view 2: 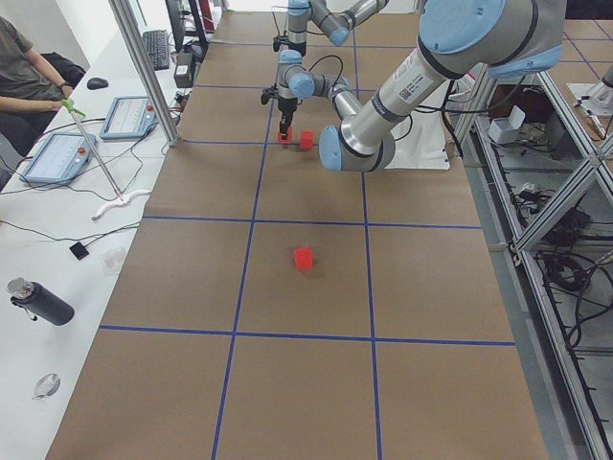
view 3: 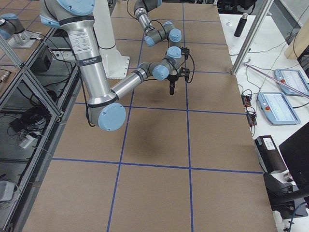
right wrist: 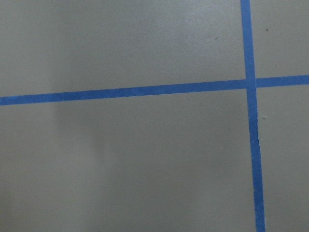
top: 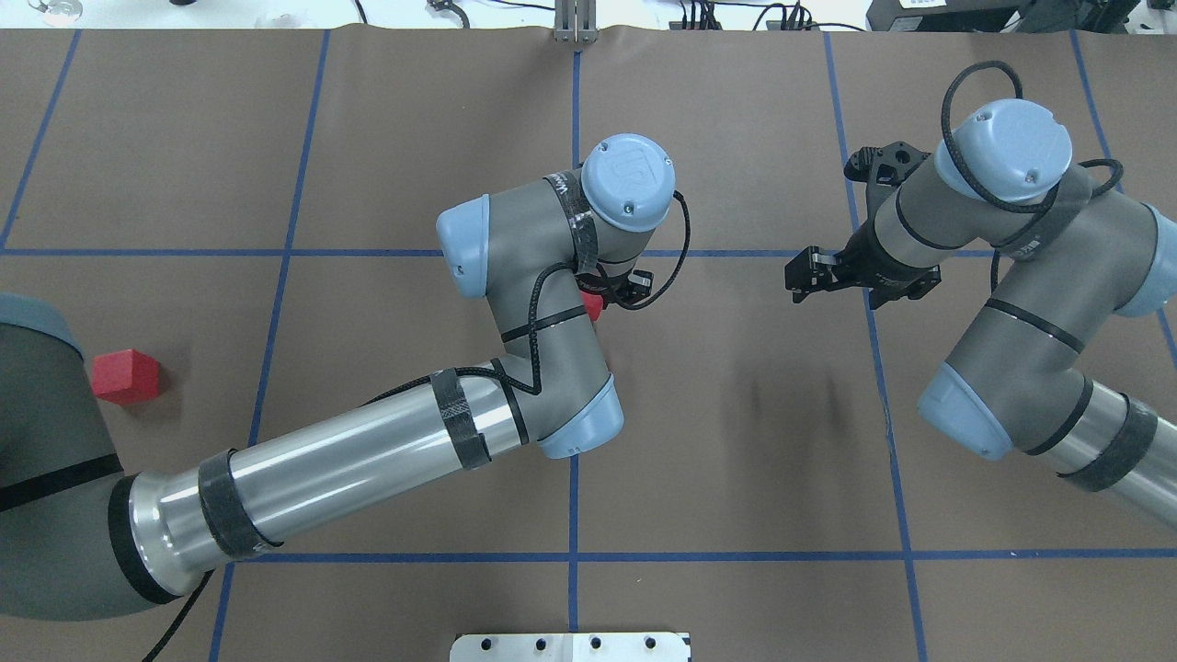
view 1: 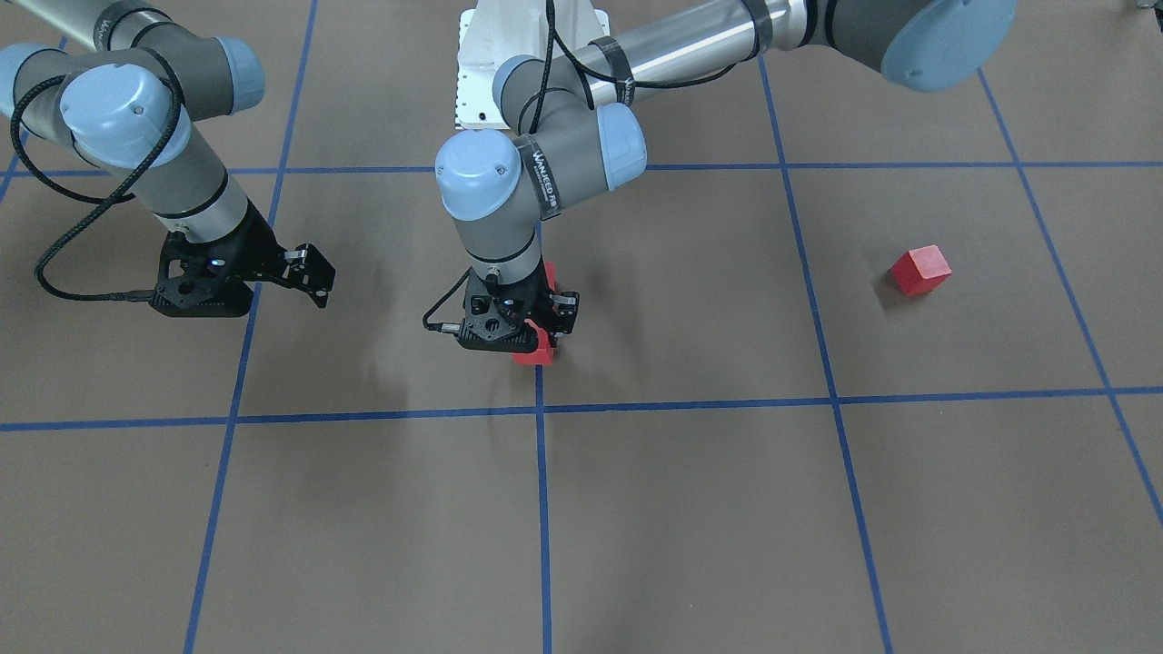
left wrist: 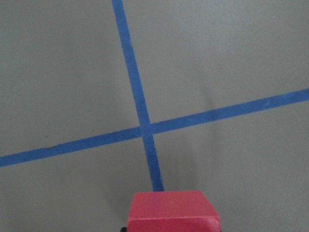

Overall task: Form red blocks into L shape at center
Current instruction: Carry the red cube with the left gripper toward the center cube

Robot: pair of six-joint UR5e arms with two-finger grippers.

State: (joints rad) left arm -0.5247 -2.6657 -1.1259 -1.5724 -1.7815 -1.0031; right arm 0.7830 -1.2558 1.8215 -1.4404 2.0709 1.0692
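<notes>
Left wrist: matte red block at lower edge, astride blue line;
Front only: left pincer over it, grip untellable; right pincer parted

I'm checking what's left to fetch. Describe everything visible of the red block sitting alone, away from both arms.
The lone red block is a small matte cube with plain faces. It rests flat on the brown surface, turned askew to the blue tape lines, in the grid square on the robot's left of the center. Nothing touches it.
</notes>
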